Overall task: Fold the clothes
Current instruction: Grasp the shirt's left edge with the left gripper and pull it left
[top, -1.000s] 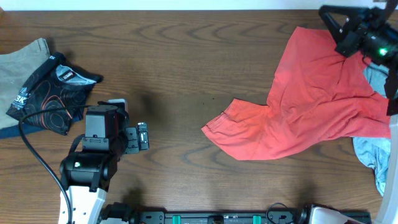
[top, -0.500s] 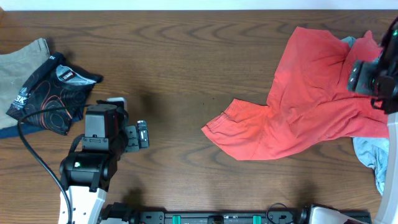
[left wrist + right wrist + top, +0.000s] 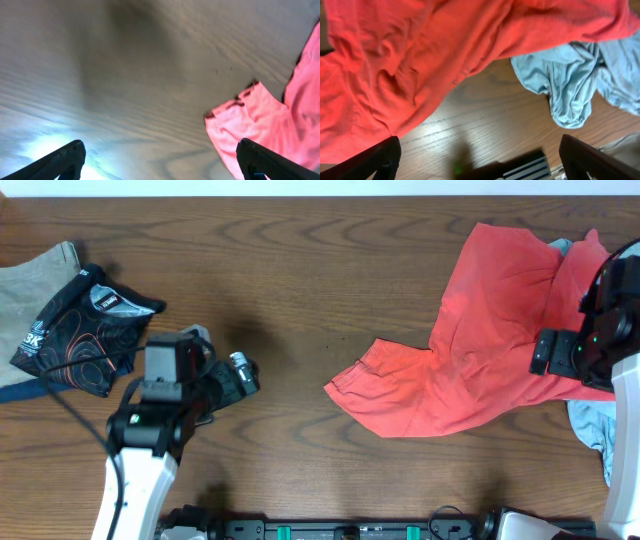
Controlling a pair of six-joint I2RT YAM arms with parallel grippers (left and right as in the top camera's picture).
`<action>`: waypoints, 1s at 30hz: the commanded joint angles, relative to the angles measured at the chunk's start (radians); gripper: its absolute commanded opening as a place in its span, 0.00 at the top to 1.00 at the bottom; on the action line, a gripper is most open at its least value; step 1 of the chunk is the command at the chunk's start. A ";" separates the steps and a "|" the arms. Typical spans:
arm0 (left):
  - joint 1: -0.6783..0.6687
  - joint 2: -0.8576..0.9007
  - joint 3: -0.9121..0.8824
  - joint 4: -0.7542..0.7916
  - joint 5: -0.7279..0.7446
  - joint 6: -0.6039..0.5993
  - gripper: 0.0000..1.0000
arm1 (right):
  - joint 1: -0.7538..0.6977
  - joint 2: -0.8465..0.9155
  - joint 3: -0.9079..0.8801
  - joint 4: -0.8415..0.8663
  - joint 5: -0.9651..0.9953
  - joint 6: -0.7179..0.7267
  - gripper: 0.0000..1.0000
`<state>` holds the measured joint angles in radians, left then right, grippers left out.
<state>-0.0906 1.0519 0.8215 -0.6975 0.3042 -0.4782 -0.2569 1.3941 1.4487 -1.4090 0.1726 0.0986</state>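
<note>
Left jaws stand wide apart, empty, over the bench [image 3: 300, 280]. Right jaws also gape wide and hold nothing above the red shirt [image 3: 500, 340], which lies crumpled at the bench's right side, overlapping a grey-blue shirt [image 3: 570, 75]. At far left lies a black printed garment [image 3: 80, 330], its lettering unreadable.

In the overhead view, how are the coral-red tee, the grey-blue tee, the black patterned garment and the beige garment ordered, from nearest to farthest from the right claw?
Measured from the right claw:
1. coral-red tee, directly under the claw.
2. grey-blue tee, close by at the right edge.
3. black patterned garment, far to the left.
4. beige garment, at the left edge.
</note>
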 commanded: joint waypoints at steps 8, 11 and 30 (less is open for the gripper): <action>-0.203 0.291 0.011 0.064 0.081 -0.118 0.02 | -0.052 -0.001 -0.018 0.012 -0.050 0.028 0.01; -0.296 0.379 0.011 0.116 0.081 -0.177 0.02 | -0.052 -0.001 -0.018 0.011 -0.050 0.028 0.01; -0.759 0.779 0.011 0.776 0.062 -0.489 0.15 | -0.052 -0.001 -0.018 0.014 -0.050 0.029 0.01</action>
<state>-0.8082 1.7603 0.8494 0.0647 0.3889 -0.9295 -0.3046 1.3941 1.4292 -1.3972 0.1261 0.1143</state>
